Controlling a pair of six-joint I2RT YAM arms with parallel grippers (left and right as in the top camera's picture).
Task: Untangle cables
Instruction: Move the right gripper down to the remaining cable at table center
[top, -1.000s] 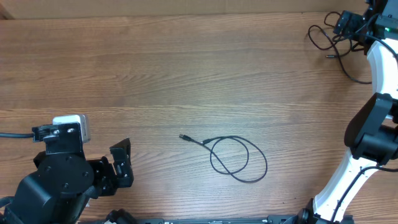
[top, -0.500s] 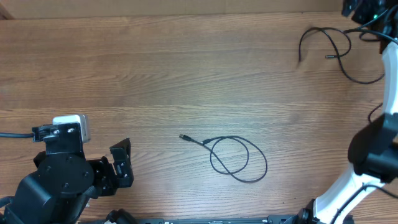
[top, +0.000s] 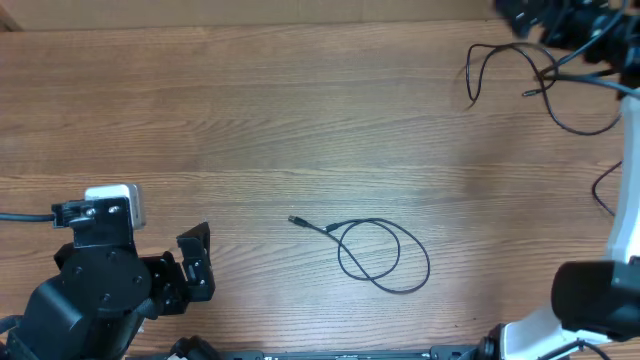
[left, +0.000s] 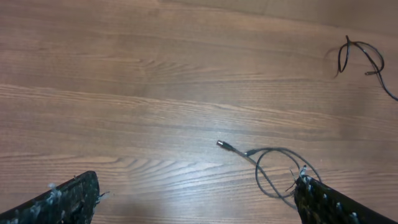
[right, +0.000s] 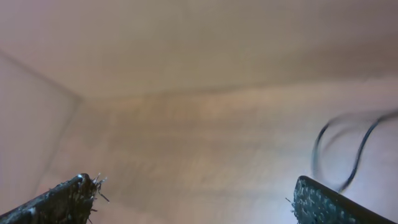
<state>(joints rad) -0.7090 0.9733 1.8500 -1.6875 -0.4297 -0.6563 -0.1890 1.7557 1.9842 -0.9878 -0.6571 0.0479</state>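
Two cables lie well apart on the wooden table (top: 200, 120).
The looped cable (top: 312, 226) sits just 5 o'clock of centre and the second cable (top: 545, 72) sprawls at 2 o'clock. The left gripper (top: 195, 262) at 8 o'clock and the right gripper (top: 540, 15) at 1 o'clock are both spread wide and empty.

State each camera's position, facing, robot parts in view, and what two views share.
Overhead: above the table, looking down; left gripper, right arm, looped cable, far cable.
Left wrist: high, facing across at looped cable; its open fingers frame the bottom.
Right wrist: blurred, angled over table; its open fingers, likely the far cable.
Shared: overhead and left wrist show both cables.
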